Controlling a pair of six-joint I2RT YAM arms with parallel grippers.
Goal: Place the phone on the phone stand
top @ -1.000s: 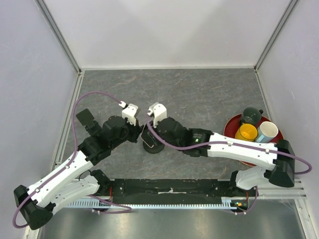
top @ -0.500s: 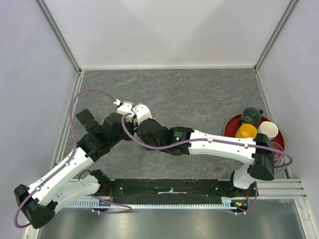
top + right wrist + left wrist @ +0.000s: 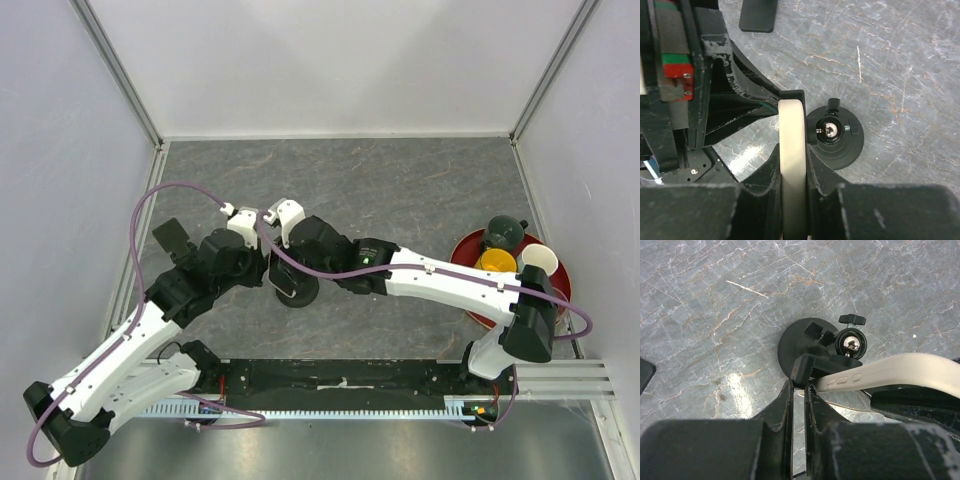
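1. Right claw (image 3: pixel 791 150) is clamped tight on the phone (image 3: pixel 791 117). The phone stands on its edge between the fingers, in a cream case, and the side buttons show in the left wrist view.
2. The phone is up off the table, right over the stand (image 3: pixel 792 342), a bit left of the table's middle. One end butts against the stand's black bracket (image 3: pixel 804 365).
3. Left claw (image 3: pixel 799 386) is down to a narrow slit, and its tips look to be pinching that same bracket.
4. The stand has a round black base held up off the grey table (image 3: pixel 420 190). Its shiny ball joint (image 3: pixel 850 343) has a small knob just beside it.
5. Over on the right is a red tray (image 3: pixel 462 258) with a green cup (image 3: pixel 503 232), a yellow cup (image 3: pixel 490 262) and a white cup (image 3: pixel 540 258) on it, well apart from the stand.
6. A black pad (image 3: pixel 172 238) lies on the left by the left arm, not touching the stand.
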